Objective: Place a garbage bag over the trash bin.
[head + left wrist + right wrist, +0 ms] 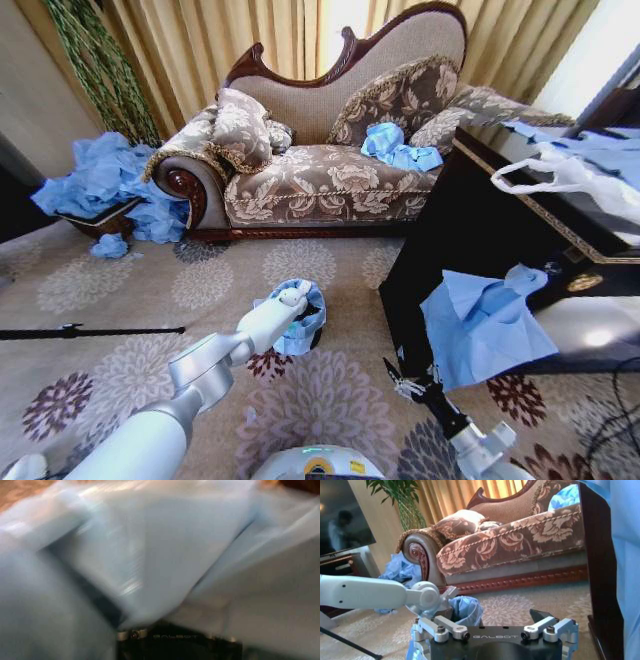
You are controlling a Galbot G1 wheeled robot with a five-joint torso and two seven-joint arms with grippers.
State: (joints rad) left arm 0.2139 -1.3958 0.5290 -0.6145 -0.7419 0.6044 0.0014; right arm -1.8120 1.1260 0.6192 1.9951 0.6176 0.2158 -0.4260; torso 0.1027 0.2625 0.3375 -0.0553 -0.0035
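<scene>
Left tool (296,294) in garbage bag (300,335) at trash bin (312,322); grip unclear.

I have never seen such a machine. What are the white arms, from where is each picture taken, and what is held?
It is a wheeled robot with two arms. The head view looks down from its head. The left gripper reaches into the garbage bag draped over the trash bin on the carpet. The left wrist view, taken from that arm, shows the blue plastic close up; whether it is gripped cannot be seen. The right wrist view shows the right gripper open and holding nothing, low beside the black table. Behind stands a sofa.
</scene>
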